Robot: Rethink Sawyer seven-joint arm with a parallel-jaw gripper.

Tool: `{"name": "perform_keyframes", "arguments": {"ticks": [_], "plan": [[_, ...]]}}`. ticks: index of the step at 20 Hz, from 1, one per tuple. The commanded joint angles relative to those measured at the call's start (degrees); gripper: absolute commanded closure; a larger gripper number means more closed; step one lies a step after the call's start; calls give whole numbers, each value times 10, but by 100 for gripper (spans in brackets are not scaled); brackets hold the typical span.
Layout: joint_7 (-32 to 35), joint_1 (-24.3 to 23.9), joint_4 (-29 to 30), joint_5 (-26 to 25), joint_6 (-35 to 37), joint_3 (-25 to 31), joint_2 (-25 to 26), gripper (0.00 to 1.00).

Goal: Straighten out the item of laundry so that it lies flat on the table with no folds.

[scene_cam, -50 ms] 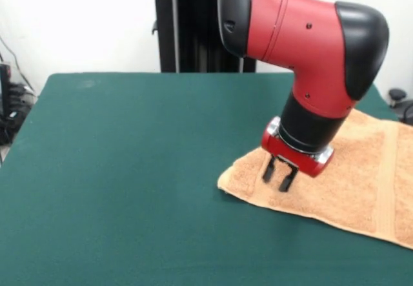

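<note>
Terry hand towel, peach-orange and roughly square, lies on the right side of the wide counter covered in dark green felt — its right part runs out of the front view. A flat woven band crosses it near the right edge. Its left corner sits rounded and slightly raised near mid-counter. The red and black arm's pincer hangs just over that corner, black fingers slightly parted, holding nothing. Bare green cloth spreads left and forward — plenty of room.
</note>
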Motion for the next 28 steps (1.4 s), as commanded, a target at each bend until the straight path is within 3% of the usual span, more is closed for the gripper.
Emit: {"name": "perform_keyframes", "arguments": {"ticks": [1, 7, 14, 22, 23, 28], "plan": [[148, -11, 44, 11, -117, 35, 48, 100], [136, -23, 74, 32, -105, 51, 4, 100], [48, -83, 139, 1, -120, 74, -56, 100], [14, -134, 153, -10, -126, 124, -63, 100], [10, -142, 157, -11, -123, 136, -66, 0], [32, -151, 179, 18, -84, 168, -83, 0]]}}
